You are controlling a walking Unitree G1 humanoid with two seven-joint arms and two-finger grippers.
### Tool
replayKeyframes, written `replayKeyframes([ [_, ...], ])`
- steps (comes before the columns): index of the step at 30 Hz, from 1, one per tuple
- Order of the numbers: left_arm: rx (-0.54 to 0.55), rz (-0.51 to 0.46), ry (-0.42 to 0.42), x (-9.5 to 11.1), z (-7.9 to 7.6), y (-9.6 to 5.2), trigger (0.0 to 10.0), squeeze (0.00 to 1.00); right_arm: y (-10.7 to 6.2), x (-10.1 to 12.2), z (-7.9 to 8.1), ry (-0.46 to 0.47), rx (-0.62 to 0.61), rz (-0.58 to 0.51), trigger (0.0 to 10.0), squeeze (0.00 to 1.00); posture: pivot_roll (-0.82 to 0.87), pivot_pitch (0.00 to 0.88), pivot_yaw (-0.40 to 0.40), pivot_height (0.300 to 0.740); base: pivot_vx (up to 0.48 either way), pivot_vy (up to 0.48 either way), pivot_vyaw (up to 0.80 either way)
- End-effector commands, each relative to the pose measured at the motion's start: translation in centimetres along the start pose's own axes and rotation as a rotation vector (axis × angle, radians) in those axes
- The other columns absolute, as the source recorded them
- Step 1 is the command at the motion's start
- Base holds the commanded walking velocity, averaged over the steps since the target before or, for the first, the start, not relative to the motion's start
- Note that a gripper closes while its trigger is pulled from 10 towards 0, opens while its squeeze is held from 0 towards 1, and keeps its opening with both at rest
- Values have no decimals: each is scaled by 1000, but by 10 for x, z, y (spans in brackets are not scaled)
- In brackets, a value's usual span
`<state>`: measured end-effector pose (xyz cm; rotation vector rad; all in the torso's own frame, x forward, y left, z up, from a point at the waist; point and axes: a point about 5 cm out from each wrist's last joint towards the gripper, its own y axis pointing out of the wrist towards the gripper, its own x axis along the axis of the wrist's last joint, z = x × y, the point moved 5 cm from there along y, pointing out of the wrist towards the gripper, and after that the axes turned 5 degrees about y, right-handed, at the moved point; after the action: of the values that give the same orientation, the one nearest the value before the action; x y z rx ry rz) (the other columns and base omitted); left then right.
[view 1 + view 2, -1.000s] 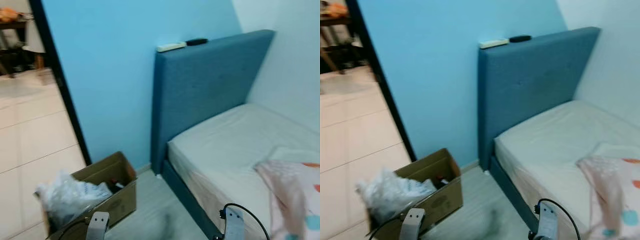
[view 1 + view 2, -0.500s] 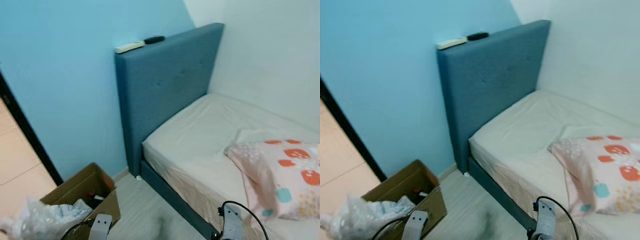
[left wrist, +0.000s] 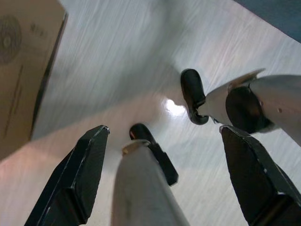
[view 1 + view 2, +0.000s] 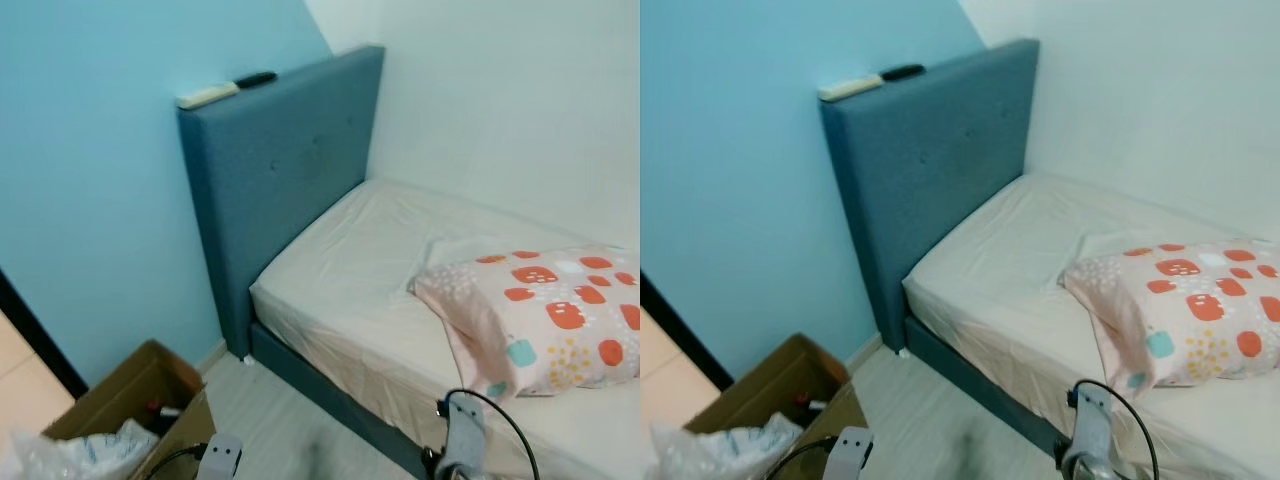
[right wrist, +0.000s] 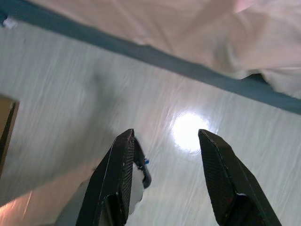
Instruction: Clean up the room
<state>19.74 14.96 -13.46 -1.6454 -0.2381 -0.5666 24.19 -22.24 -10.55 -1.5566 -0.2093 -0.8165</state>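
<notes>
Seemingly little is tidied yet: a cardboard box [image 4: 130,395] on the floor at left holds a crumpled plastic bag [image 4: 70,455]; two remotes [image 4: 225,88] sit atop the headboard [image 4: 280,180]; a patterned pillow [image 4: 540,315] lies on the bed [image 4: 350,290]. Both jaws hang open, empty. The box's printing is unreadable.

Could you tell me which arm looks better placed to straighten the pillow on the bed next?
Probably the right. The patterned pillow lies on the bed to the robot's right, above the right gripper, whose jaws are open and empty. The left gripper hangs by the cardboard box.
</notes>
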Motion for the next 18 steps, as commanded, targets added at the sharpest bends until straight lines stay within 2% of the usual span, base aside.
replayKeyframes([
  [1, 12, 2, -5, -3, 15, -4, 10000, 0, 0, 2, -4, 17, -12, -10, 10000, 0, -18, 0, -17, 707, 0, 0, -669],
  [5, 19, 0, -16, -4, 26, -7, 10000, 0, 0, 2, -4, 18, -13, -14, 10000, 0, -16, 0, -21, 707, 0, 0, -672],
  [10, 18, -4, -30, -4, 28, -7, 10000, 0, 0, 2, -4, 17, -13, -15, 10000, 0, -16, 0, -21, 707, 0, 0, -675],
  [18, 2, -12, -55, -4, 13, -4, 10000, 0, 0, 3, -4, 11, -10, -18, 10000, 0, -15, 0, -22, 707, 0, 0, -675],
])
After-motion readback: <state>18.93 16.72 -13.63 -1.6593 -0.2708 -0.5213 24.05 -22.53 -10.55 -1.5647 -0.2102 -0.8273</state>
